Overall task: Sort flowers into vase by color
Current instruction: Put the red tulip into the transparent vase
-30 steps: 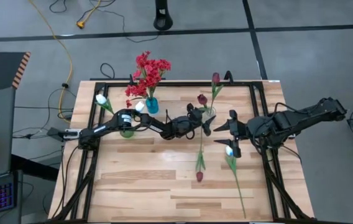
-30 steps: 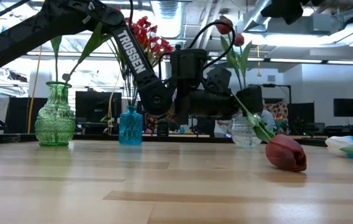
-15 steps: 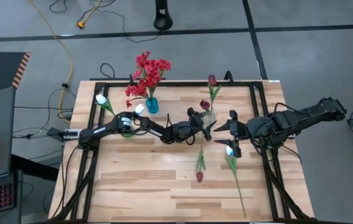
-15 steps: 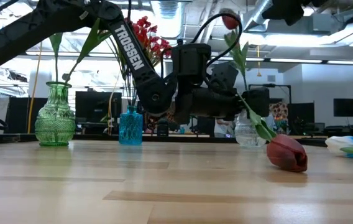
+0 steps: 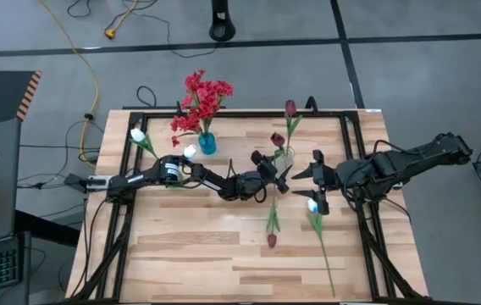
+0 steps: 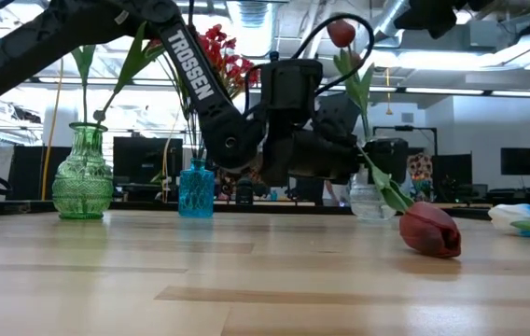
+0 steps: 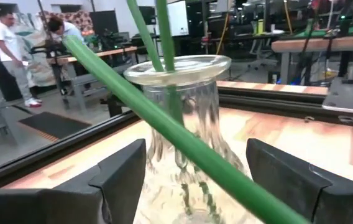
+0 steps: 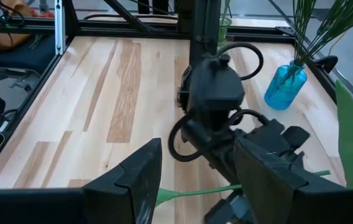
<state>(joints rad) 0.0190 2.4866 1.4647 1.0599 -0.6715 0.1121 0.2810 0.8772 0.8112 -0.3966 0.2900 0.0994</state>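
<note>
1. The flowers look light and springy: thin green stems, soft fabric heads. My guess is a stem bends easily and could slide between hard fingers, so the middle of the stem is the place to pinch, never the blossom.

2. The maroon tulip (image 5: 271,240) has only its head on the table (image 5: 181,254), toward 6 o'clock. Its stem (image 5: 274,199) runs up toward 12, ending beside the clear vase (image 5: 284,155). In the left wrist view that stem (image 7: 183,146) crosses slantwise in front of the vase (image 7: 179,130).

3. The left gripper (image 5: 276,175) sits low at the table's centre, just at 7 o'clock of the clear vase. Its fingers (image 7: 117,177) are spread wide, one each side of the stem, and nothing is pinched between them. I cannot tell whether either finger touches the stem.

4. The right gripper (image 5: 317,180) hangs at about 3 o'clock of the left one, jaws parted and empty, directly over the head of the white tulip (image 5: 312,204) lying on the table.

5. Already sorted: red blossoms (image 5: 200,100) in the blue vase (image 5: 207,143) at 11 o'clock; white tulips (image 5: 138,135) in the green vase (image 6: 82,173), which the left arm mostly hides from above; two maroon tulips (image 5: 290,108) in the clear vase.

6. The glass vases look fragile and easy to tip, so closing this near one wants care.
</note>
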